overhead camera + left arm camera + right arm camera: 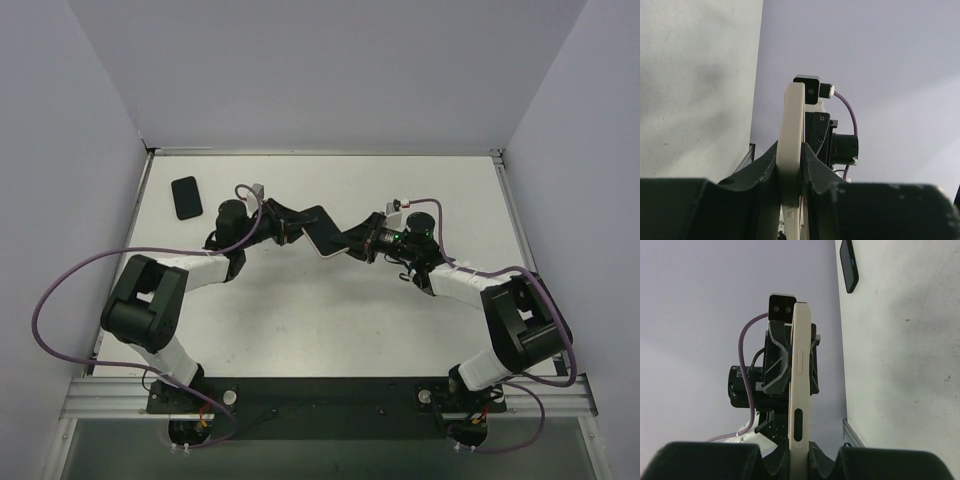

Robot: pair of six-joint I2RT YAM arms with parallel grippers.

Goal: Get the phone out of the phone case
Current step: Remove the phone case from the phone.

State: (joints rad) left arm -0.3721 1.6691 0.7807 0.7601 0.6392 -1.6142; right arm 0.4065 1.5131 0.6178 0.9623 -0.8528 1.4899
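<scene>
Up close, the left gripper [790, 167] was slightly open around the phone case [792, 125]. Its two dark jaws stood loosely on either side of the case, and the cream edge rose upright between them in the left wrist view. The right gripper [799, 459] was clamped on the other end of the same case. In its own wrist view the jaws hugged the pale edge at the bottom of the frame, and along that edge I could make out a long side button and an oval slot. Each wrist camera looked down the length of the case to the opposite gripper at its far end.

From overhead, the two arms met near the middle of the table [400, 320]. The left gripper [295, 224] reached in from the left and the right gripper [353, 240] from the right. The phone case [322, 232] bridged the gap between them at a tilt, and it appeared to be held clear of the surface. Its upward face looked dark, with a pale rim along the near edge. I could not tell from any view whether the phone sat inside it.

Farther out, a black slab [186, 197] shaped like a phone lay flat near the table's far left corner, well apart from both grippers. A purple cable [60, 290] looped out beside the left arm, and another trailed along the right arm.
</scene>
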